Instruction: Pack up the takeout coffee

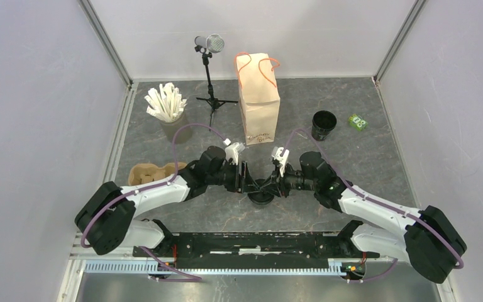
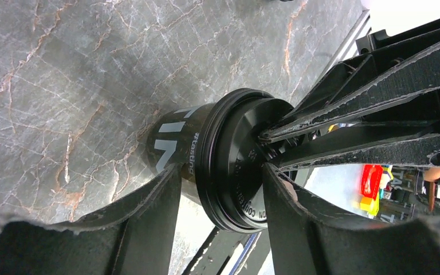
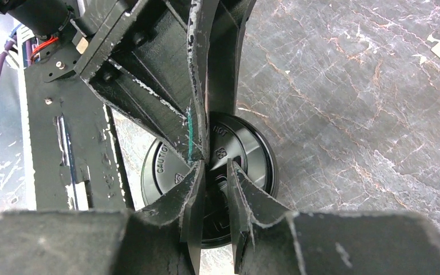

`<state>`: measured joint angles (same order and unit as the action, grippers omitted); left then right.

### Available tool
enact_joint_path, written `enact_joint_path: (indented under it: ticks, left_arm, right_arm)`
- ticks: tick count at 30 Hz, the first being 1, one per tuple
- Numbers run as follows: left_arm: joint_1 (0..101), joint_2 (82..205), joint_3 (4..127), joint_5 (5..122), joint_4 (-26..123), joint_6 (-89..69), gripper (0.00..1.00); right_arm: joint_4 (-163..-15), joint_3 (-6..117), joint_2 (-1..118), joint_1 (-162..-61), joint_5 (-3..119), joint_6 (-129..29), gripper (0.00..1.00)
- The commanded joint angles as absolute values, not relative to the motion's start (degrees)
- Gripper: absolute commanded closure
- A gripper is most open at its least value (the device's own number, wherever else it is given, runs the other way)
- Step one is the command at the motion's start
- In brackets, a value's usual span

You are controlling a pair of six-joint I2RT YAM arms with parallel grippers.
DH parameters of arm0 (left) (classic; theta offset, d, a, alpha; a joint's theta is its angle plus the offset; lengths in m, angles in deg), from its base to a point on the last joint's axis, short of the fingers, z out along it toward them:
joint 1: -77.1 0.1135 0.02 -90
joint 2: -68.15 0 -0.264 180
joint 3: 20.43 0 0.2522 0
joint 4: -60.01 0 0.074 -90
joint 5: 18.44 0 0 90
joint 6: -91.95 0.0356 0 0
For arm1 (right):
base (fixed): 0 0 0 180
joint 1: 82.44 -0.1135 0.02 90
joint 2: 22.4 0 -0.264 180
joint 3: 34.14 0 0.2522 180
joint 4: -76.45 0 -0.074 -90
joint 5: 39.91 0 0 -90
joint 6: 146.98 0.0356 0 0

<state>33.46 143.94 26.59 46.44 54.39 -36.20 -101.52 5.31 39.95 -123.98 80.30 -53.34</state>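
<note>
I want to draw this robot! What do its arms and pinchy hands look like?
The left arm and right arm have smooth white shells between chunky black joints. A purple cable loops along each. The left gripper and right gripper each have two flat black fingers with scuffed, whitish edges. A small white bracket sits on each wrist.

On lid (image 3: 252, 154): embossed "CAUTION" near the rim. On cup (image 2: 175, 146): white "#tasting" beside larger white letters, partly hidden. On bag (image 1: 259, 100): dark print near the base, too small to read.
</note>
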Motion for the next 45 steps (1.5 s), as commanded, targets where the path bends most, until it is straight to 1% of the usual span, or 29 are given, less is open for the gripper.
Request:
enact_joint_path:
  ticks: [1, 3, 6, 10, 14, 15, 18, 22, 25, 30, 38, 42, 45]
  left_arm:
    - [32.91, 145.67, 25.81, 50.58, 53.72, -37.16, 0.41]
    - [32.8, 145.8, 25.53, 51.1, 53.63, -37.16, 0.42]
    - [32.24, 145.8, 24.98, 52.07, 53.63, -37.37, 0.43]
    - [31.34, 146.43, 24.89, 52.94, 53.63, -37.47, 0.45]
    - [30.05, 146.55, 24.6, 54.27, 53.59, -37.42, 0.46]
    - [29.7, 146.5, 24.54, 54.62, 53.71, -37.34, 0.46]
    - [28.87, 146.55, 24.03, 55.38, 54.63, -37.25, 0.46]
    - [28.54, 147.05, 23.57, 55.39, 55.78, -37.6, 0.46]
    - [28.37, 147.17, 23.48, 55.61, 56.0, -37.63, 0.46]
    - [28.23, 147.37, 23.22, 56.15, 56.01, -37.48, 0.46]
    - [28.14, 147.74, 22.34, 56.8, 56.88, -37.74, 0.47]
    - [28.05, 147.79, 22.25, 56.88, 56.92, -37.71, 0.47]
    - [27.97, 148.0, 22.03, 56.97, 56.89, -37.72, 0.47]
  right_arm:
    - [-95.22, 6.91, 40.67, -123.83, 80.5, -55.38, 0.73]
    - [-94.7, 7.62, 40.2, -123.83, 80.36, -54.73, 0.72]
    - [-94.06, 8.27, 38.33, -123.81, 79.36, -53.04, 0.65]
    - [-92.82, 8.66, 34.01, -123.83, 73.47, -49.38, 0.58]
    - [-90.79, 9.5, 28.74, -123.81, 68.5, -45.21, 0.45]
    - [-90.17, 9.46, 27.55, -123.83, 66.72, -43.89, 0.44]
    - [-89.2, 8.12, 24.26, -123.83, 62.47, -37.95, 0.41]
    - [-88.64, 4.76, 20.55, -123.83, 61.37, -30.06, 0.38]
    - [-88.82, 2.69, 18.21, -123.83, 60.21, -26.04, 0.34]
    - [-91.24, -1.09, 16.06, -123.83, 59.05, -21.15, 0.32]
    - [-96.42, -5.15, 17.51, -123.79, 60.98, -17.97, 0.33]
    - [-102.29, -8.75, 18.58, -123.83, 64.06, -14.85, 0.35]
    - [-103.2, -11.08, 18.73, -123.83, 64.39, -14.58, 0.37]
